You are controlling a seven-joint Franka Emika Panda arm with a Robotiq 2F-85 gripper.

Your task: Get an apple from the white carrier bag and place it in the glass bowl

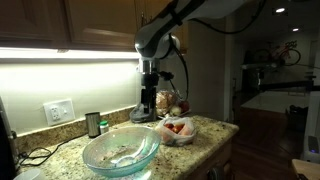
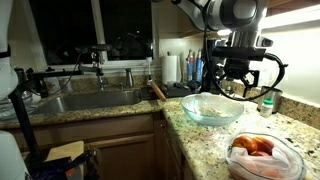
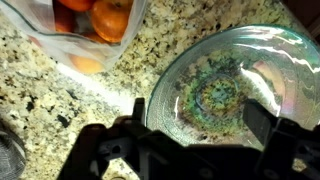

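The glass bowl (image 1: 120,150) (image 2: 212,108) stands empty on the granite counter and fills the right side of the wrist view (image 3: 215,90). The white carrier bag (image 1: 178,128) (image 2: 262,155) lies open beside it and holds several orange-red fruits (image 3: 95,25); I cannot tell which of them are apples. My gripper (image 1: 148,100) (image 2: 238,85) (image 3: 200,115) hangs above the bowl. It is open and nothing is between its fingers.
A sink (image 2: 90,100) with a faucet is set in the counter's other leg. A paper towel roll (image 2: 172,68) and bottles (image 2: 195,70) stand at the back. A small jar (image 1: 93,124) and a wall outlet (image 1: 60,110) are behind the bowl.
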